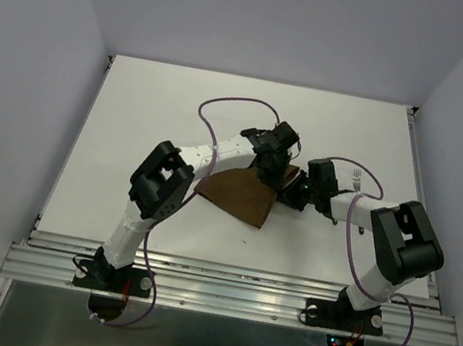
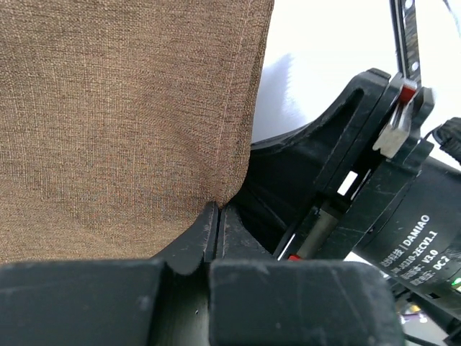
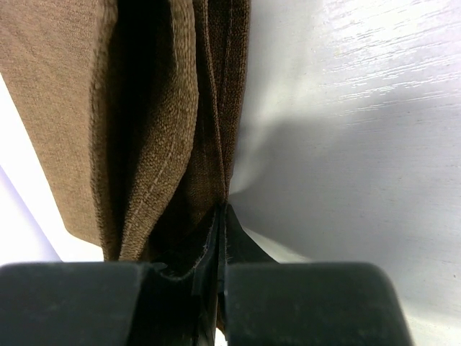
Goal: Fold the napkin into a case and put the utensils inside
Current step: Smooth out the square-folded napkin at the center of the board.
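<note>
Brown cloth, the napkin [image 1: 241, 194], lies folded on the white table [image 1: 162, 107] between the two arms, near the middle. Both arms hold it at its right edge. The left fingers [image 2: 194, 245] are pressed together, pinching the napkin's hemmed corner. The right fingers [image 3: 241, 245] are likewise closed, nipping several folded layers of the cloth at their edge. The two grips sit just beside each other. A fork [image 1: 357, 177] lies on the table right of the right wrist, apart from the napkin.
</note>
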Available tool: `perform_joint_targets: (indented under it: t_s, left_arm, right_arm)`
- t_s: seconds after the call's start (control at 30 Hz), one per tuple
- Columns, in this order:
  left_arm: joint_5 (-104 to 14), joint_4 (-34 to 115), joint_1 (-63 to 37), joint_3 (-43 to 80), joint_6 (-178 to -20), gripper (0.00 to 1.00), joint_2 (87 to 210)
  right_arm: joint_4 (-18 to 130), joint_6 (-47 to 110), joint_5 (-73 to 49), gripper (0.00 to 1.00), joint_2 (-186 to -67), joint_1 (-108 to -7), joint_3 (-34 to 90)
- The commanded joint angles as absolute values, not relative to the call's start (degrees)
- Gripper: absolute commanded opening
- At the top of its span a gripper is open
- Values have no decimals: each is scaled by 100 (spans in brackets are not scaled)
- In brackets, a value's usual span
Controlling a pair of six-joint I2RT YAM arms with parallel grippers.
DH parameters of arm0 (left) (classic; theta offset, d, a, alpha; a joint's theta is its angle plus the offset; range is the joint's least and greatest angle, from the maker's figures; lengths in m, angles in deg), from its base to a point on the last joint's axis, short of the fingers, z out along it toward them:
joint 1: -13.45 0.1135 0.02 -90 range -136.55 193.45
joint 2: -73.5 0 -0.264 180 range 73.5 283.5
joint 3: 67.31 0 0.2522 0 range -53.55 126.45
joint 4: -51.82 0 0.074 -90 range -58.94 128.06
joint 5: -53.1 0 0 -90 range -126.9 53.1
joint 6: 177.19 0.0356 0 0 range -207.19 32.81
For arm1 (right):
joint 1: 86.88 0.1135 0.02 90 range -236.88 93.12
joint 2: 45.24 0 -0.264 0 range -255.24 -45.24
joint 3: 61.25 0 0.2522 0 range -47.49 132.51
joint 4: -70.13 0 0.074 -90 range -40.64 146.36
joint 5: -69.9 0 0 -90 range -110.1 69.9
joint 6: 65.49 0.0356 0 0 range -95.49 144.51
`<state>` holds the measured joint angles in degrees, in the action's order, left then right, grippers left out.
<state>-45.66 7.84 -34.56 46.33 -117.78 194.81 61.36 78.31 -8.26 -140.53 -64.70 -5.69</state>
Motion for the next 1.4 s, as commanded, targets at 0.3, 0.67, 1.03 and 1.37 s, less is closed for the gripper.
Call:
perform_joint_targets:
  t_s: [0.3, 0.67, 1.03, 1.37]
  left_arm:
    - [-4666, 897, -3383, 4999, -12103, 0, 19259]
    - [-4762, 985, -3383, 4981, -12147, 0, 19399]
    - [-4762, 1029, -3366, 4840, -12112, 0, 19373]
    - [-4877, 1081, -3339, 4832, -12015, 0, 19391]
  right_arm:
    - [6111, 7812, -1104, 3, -13973, -6420, -601]
    - [5980, 7795, -1201, 7, -13946, -6420, -574]
    - [5198, 7742, -2166, 27, -13121, -6420, -592]
    - [4670, 7750, -2774, 45, -12233, -6473, -829]
